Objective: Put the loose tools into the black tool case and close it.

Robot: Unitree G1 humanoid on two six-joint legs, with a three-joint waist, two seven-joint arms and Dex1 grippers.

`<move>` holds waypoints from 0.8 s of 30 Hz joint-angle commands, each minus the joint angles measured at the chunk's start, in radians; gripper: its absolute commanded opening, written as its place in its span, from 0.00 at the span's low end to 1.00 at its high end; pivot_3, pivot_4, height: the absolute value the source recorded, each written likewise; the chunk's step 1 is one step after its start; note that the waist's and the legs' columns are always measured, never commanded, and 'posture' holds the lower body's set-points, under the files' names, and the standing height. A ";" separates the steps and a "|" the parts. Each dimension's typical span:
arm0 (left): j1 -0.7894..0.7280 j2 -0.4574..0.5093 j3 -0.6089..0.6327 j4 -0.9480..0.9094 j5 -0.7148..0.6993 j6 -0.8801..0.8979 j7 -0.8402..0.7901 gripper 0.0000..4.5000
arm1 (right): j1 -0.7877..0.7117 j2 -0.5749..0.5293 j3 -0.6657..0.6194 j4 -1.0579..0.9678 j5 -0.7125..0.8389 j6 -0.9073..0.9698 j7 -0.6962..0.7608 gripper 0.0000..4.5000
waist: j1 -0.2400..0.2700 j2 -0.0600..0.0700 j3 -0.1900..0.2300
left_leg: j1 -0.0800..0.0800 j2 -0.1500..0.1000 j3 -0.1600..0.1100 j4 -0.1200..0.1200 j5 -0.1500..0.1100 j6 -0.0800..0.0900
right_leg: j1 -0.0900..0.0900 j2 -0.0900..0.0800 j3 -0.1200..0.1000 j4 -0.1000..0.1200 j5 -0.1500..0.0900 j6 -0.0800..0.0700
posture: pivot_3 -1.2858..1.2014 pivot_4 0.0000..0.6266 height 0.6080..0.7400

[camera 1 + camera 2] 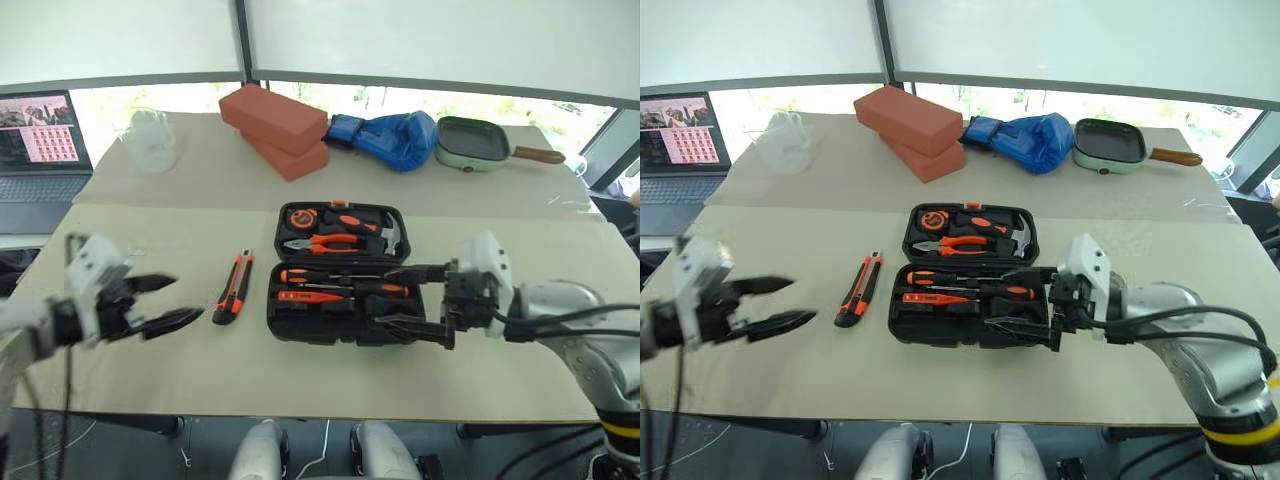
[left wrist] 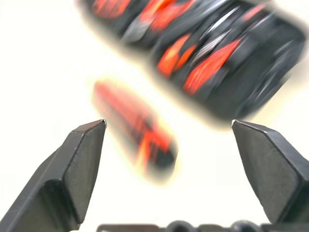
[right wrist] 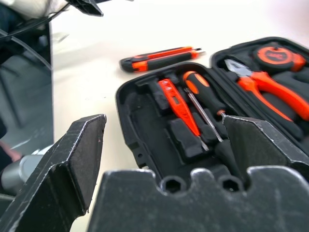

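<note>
1. I see the black tool case (image 1: 345,270) lying open near the middle of the table (image 1: 300,370), its lid half away from me and its base half towards me.
2. In the lid half sit the orange-handled pliers (image 1: 325,240), the hammer (image 1: 390,235) and a small round tape roll (image 1: 299,217) in the corner.
3. In the base half I make out two black-and-orange-handled screwdrivers (image 1: 345,277) lying across the slots, and the slim orange tester screwdriver (image 1: 310,297) just in front of them – all three seated in the case.
4. The orange-black utility knife (image 1: 233,287) is out of the case, flat on the table just beside the case's left edge, not touching it.
5. My left gripper (image 1: 165,300) hangs above the table to the left of the knife, well apart from the case – its two black fingers are spread wide with nothing between them. In the left wrist view the knife (image 2: 137,128) shows beyond the parted fingertips (image 2: 89,140).
6. My right gripper (image 1: 1025,300) sits at the right end of the case's base half, pointing left across it, fingers spread and empty; whether a fingertip touches the case I cannot tell.
7. Further back on the table lie two red bricks (image 1: 278,125), a blue boxing glove (image 1: 390,135), a green pan (image 1: 475,143) and a clear jug (image 1: 150,138); a laptop (image 1: 40,150) stands at the far left.
</note>
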 commanded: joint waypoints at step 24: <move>-1.004 -0.153 -0.826 0.444 0.072 0.512 0.446 1.00 | 0.070 0.038 -0.042 -0.219 -0.043 -0.012 -0.100 1.00 | 0.016 -0.005 0.002 | -0.012 -0.004 0.001 0.002 0.001 -0.001 | -0.013 0.003 0.002 0.004 0.001 0.000 | 0.52 0.24 0.99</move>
